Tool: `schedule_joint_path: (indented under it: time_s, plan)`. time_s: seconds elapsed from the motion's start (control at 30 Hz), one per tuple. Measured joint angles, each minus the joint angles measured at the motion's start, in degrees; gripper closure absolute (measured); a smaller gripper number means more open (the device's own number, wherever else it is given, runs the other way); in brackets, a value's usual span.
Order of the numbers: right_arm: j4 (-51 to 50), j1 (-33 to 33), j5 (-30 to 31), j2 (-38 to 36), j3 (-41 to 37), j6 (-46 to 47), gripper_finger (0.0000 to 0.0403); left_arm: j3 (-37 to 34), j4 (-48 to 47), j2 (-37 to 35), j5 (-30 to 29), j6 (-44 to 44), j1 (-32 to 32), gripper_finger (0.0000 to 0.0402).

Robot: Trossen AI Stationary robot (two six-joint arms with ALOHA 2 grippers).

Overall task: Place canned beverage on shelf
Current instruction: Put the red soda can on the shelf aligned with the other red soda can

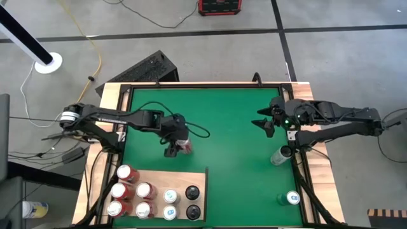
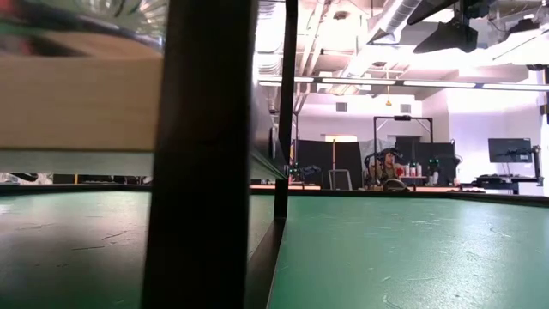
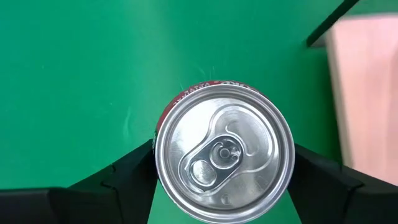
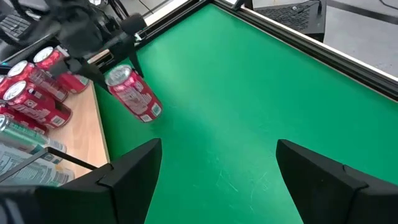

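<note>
Left gripper (image 1: 178, 143) fingers flank red soda can (image 3: 224, 152) above green mat (image 1: 222, 127), touching sides; firm grip not certain. Step: pickup. Next: carry to wooden shelf (image 1: 200, 178). Right gripper (image 1: 270, 121) wide, idle.

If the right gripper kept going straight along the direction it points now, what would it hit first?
Probably bare green mat: the right gripper, open, aims over it. Farther on, slightly aside, is the red can at the left gripper; depth is unclear.

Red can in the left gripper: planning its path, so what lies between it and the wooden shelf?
Only bare green mat. The high view shows the red can in the left gripper just above the shelf's upper edge, nothing between.
</note>
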Motion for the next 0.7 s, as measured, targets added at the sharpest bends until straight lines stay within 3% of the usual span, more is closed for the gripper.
schedule_joint_path:
  time_s: [0.37, 0.57, 0.7]
  plan:
    - [0.0, 0.0, 0.0, 0.0, 0.0, -0.5, 0.0063, 1.2, -11.4, -12.0, 2.0, -5.7, -0.7, 0.0125]
    - [0.1, 0.0, 0.7, 0.0, 0.0, -1.2, 0.0063, 1.2, -17.5, -19.5, 7.2, -9.1, -4.9, 0.0125]
    - [0.1, -0.1, 1.5, 0.0, 0.0, -1.3, 0.0063, 1.1, -18.3, -22.6, 7.5, -13.2, -10.5, 0.0125]
